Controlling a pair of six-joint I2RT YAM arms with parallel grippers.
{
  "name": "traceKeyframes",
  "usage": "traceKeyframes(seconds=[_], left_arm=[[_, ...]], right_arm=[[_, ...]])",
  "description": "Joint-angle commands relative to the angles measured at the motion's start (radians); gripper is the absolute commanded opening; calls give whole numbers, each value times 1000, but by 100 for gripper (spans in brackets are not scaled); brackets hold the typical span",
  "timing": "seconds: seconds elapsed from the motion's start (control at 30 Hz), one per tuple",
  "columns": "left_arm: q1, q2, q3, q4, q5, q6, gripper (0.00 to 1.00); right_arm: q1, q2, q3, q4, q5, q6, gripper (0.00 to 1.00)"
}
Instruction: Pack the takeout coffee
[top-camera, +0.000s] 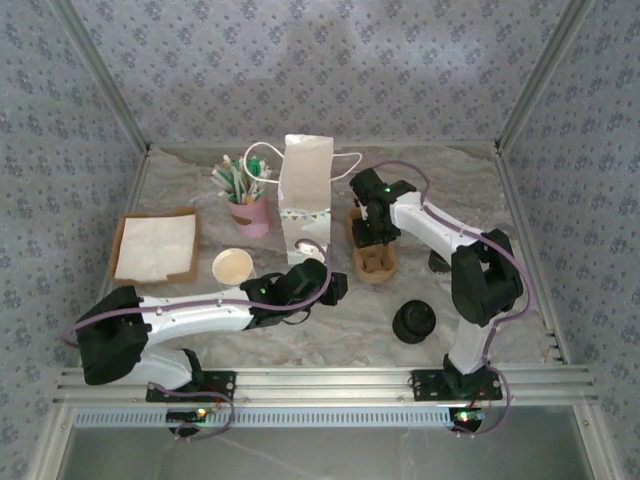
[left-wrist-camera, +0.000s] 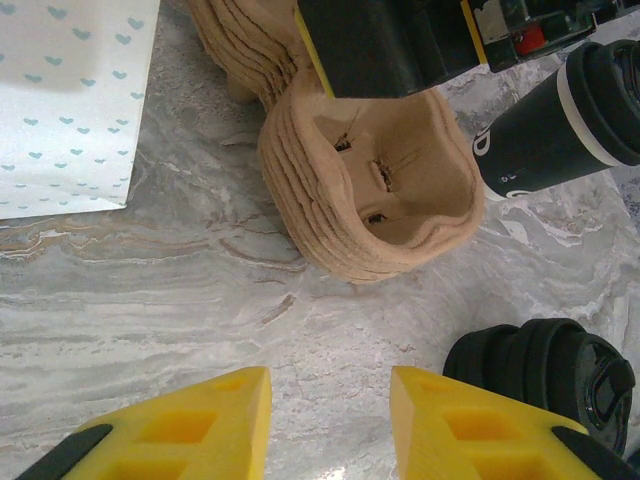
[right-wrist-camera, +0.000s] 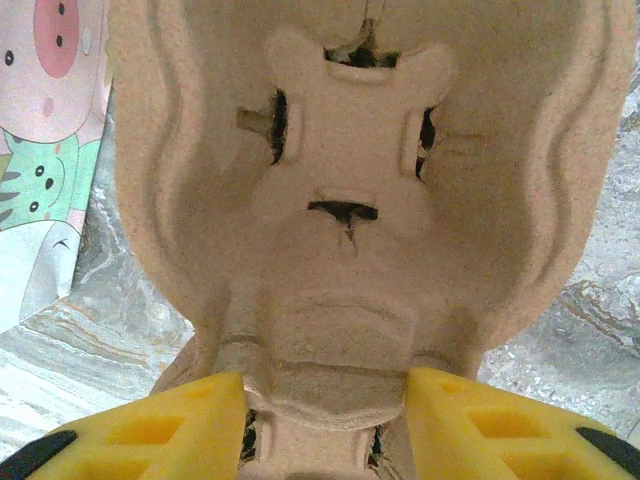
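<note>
Left jaws hang narrowly parted, empty, over marbled grey bench; right jaws straddle stacked pulp carriers, grip uncertain; paper bag beside, patterned walls around.

Marbled table — on it a paper bag, pink cup, white cup, pulp carriers, black lids.

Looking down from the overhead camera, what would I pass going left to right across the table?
white napkins → white paper cup → white paper bag → brown pulp cup carriers → black lids. The pink cup of sticks overlaps the white cup sideways, so I left it out.
</note>
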Motion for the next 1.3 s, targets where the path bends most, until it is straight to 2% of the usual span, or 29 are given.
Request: traceKeyframes(seconds=[0.0, 0.3, 0.37, 0.53, 1.27], left_arm=[[-6, -28, 5, 11, -12, 23, 36], [-6, -37, -7, 12, -17, 20, 36], [-5, -40, -8, 9, -18, 19, 36], [-5, -48, -13, 7, -20, 19, 36], [-5, -64, -27, 4, -30, 16, 36]], right_arm=[[5, 14, 37, -34, 13, -8, 47], [5, 17, 40, -39, 11, -7, 43], [5, 21, 40, -40, 9, -7, 52], [5, 31, 41, -40, 10, -6, 53], [4, 16, 43, -59, 22, 0, 37]])
